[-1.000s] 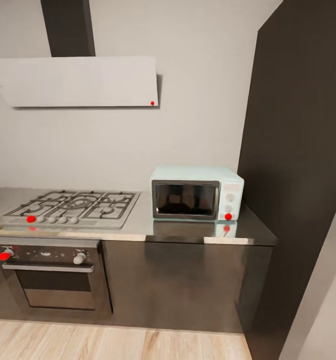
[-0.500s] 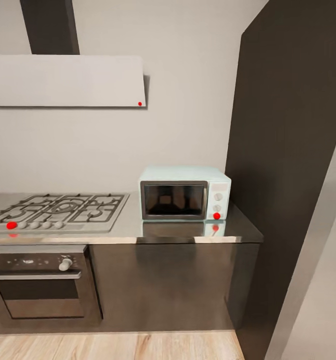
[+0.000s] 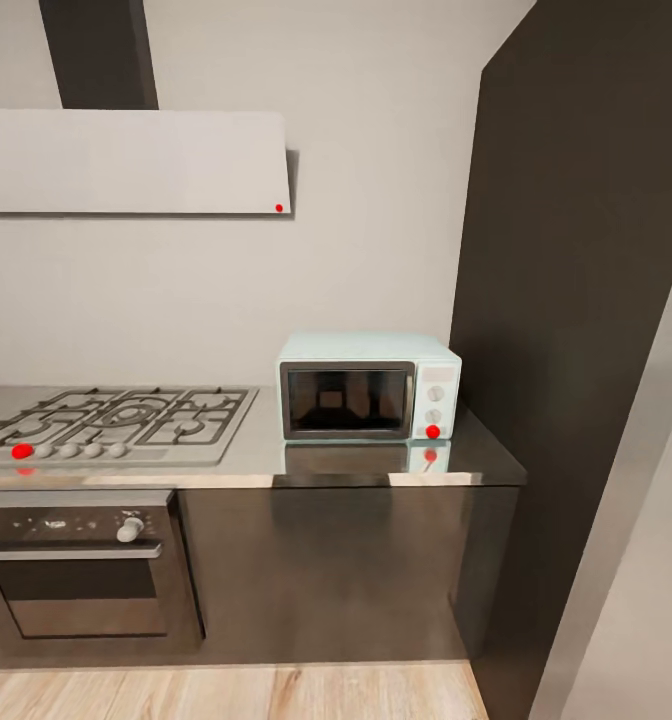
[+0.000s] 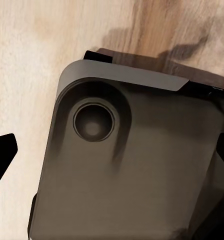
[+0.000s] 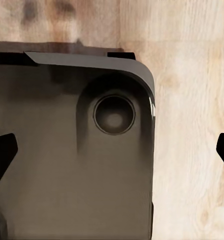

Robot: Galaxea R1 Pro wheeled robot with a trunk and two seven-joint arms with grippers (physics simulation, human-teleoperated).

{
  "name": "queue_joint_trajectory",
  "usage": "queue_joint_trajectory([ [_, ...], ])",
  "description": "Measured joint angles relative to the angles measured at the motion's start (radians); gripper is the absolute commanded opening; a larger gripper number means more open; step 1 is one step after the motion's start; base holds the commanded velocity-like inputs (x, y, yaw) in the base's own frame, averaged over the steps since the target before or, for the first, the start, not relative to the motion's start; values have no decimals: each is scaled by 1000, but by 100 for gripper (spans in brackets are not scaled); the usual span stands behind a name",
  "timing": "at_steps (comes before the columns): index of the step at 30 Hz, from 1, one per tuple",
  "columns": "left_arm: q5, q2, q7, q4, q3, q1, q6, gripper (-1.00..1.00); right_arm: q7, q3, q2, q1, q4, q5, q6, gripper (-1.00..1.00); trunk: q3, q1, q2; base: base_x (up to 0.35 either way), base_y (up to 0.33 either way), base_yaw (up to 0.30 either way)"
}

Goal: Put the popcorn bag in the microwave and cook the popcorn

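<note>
Sitting on the long grey shiny steel-like table (image 3: 376, 462), the small pale mint-blue microwave (image 3: 369, 387) with dark glass door is showing its door closed. The grey-grated gas hob (image 3: 116, 420) is lying beside the microwave. Both wrist cameras are facing the robot's dark base (image 4: 132, 165) over the pale wood floor (image 5: 192, 125). Left tool (image 4: 112, 155) and right tool (image 5: 112, 155) are standing with fingers spread wide, gripping nothing.

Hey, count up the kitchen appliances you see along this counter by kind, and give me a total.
Microwave: 1
Gas hob: 1
Built-in oven: 1
Range hood: 1
Total: 4
</note>
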Motion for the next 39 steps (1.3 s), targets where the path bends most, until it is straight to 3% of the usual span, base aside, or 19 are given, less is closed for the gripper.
queue_joint_trajectory([
  [33, 2, 0, 0, -3, 0, 0, 0, 100, 1, 2, 4, 0, -18, 13, 2, 100, 0, 0, 0, 57, 0, 0],
  [35, 2, 0, 0, -3, 0, 0, 0, 100, 3, 3, 4, 0, -62, 14, 7, 100, 0, 0, 0, 0, 0, 0],
  [37, 2, 0, 0, -3, 0, 0, 0, 100, 9, 35, 6, -1, -213, 40, 54, 100, 0, 0, 0, 0, 0, 0],
  [39, 2, 0, 0, -3, 0, 0, 0, 100, 11, 80, 14, -2, -397, 87, 200, 100, 0, 0, 0, 0, 0, 0],
])
